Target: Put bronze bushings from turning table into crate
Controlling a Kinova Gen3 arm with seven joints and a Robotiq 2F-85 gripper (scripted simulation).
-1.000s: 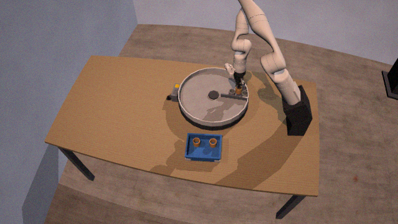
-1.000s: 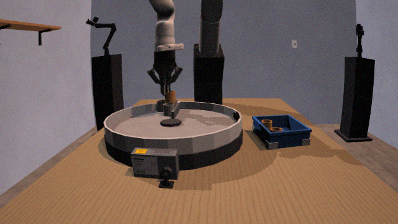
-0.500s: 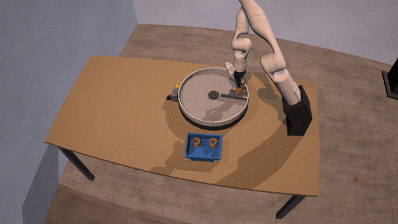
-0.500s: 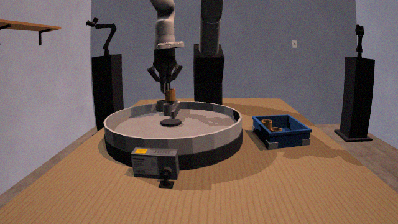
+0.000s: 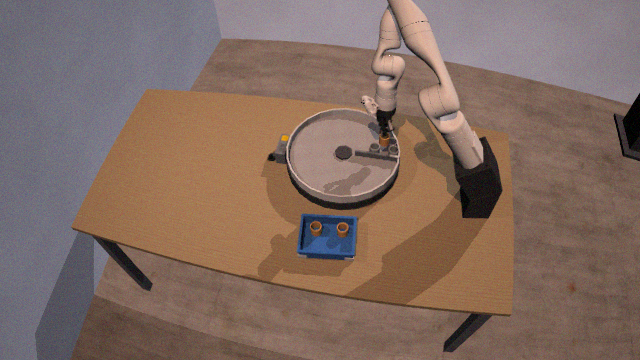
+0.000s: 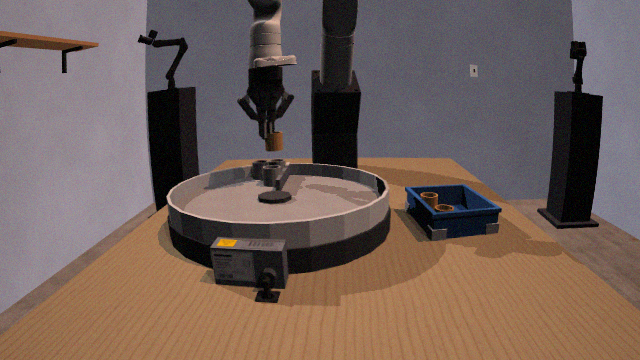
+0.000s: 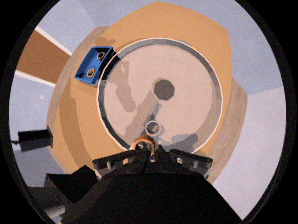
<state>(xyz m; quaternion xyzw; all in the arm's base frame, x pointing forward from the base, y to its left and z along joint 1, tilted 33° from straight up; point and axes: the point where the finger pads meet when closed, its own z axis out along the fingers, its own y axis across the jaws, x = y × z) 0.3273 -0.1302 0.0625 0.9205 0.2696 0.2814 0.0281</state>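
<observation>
My gripper [image 6: 268, 131] is shut on a bronze bushing [image 6: 274, 141] and holds it in the air above the far side of the turning table [image 6: 278, 210]. The same bushing shows at the fingertips in the top view [image 5: 384, 140] and in the wrist view [image 7: 143, 143]. Steel bushings [image 6: 267, 171] stand on the turning table right below it, next to a grey bar [image 5: 372, 155] that runs out from the hub [image 5: 343, 152]. The blue crate [image 5: 327, 237] holds two bronze bushings [image 5: 315, 228] [image 5: 342, 229].
A grey control box [image 6: 248, 261] sits against the turning table's rim. The arm's black base [image 5: 479, 181] stands at the table's right side. Black camera stands [image 6: 573, 155] are around the table.
</observation>
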